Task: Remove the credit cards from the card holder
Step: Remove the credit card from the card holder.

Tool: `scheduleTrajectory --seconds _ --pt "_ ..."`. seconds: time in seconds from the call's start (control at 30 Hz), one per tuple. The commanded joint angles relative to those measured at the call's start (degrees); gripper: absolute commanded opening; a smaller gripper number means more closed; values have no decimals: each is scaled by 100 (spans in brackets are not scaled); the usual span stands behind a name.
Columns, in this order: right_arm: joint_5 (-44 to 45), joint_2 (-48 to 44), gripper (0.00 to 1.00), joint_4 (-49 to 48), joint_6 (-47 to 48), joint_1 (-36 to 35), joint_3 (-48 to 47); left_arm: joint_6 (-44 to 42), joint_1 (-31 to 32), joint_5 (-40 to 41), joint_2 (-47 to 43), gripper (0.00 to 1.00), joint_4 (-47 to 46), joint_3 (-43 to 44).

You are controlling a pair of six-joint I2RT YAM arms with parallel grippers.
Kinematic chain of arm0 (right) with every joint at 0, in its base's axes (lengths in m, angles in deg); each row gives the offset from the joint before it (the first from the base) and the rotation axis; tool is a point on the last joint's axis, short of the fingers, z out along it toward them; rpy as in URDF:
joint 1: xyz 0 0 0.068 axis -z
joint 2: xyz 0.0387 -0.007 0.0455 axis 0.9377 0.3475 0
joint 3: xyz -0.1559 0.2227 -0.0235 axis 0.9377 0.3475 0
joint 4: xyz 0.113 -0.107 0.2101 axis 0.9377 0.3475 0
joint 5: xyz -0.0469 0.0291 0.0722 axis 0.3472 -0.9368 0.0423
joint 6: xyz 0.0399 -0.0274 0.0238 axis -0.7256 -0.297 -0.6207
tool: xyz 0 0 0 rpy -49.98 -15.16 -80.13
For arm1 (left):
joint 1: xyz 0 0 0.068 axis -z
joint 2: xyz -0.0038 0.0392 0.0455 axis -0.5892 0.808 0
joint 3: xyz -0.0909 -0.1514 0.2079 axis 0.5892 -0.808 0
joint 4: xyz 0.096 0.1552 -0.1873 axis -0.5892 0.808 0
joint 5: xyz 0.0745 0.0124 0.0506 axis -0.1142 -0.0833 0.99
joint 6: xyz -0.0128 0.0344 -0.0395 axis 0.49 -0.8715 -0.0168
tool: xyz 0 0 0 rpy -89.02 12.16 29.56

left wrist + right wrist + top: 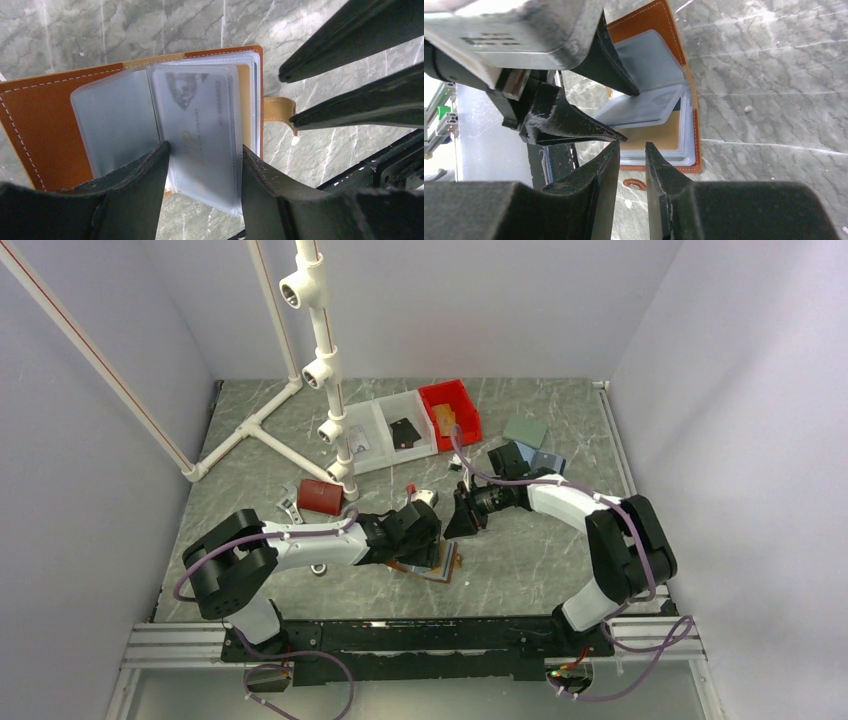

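Note:
The card holder [446,564] lies open on the marble table, brown leather [45,125] with clear plastic sleeves. One sleeve page [200,120] stands lifted, with a pale grey credit card marked "VIP" inside it. My left gripper [205,155] is shut across this sleeve, one finger on each long edge. The same sleeve [644,107] shows in the right wrist view between the left fingers. My right gripper [632,147] hovers just above the holder's edge, jaws a narrow gap apart with nothing between them. It also shows in the left wrist view [289,97] beside the holder's strap tab [279,107].
A dark red box [320,496] sits left of the arms. White trays [385,430] and a red bin [452,410] stand at the back. Blue-grey cases [525,430] lie back right. A white pipe frame [320,360] rises at back left. A brown strap tab sticks out from the holder.

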Motion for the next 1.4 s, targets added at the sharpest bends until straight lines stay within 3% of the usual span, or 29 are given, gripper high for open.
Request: scheduleTrajectory --seconds 0.0,0.53,0.83,1.37 --pt "85 173 28 155 197 -129 -327 94 -18 -13 49 56 -86 -7" --pt "467 613 27 364 283 -624 -589 24 -18 -291 -51 57 -346 -56" --pt "1235 691 23 588 519 -833 -742 58 -34 -339 -273 64 -446 -182" --pt "1122 814 23 707 593 -896 -830 183 -249 -611 -830 64 -978 -754"
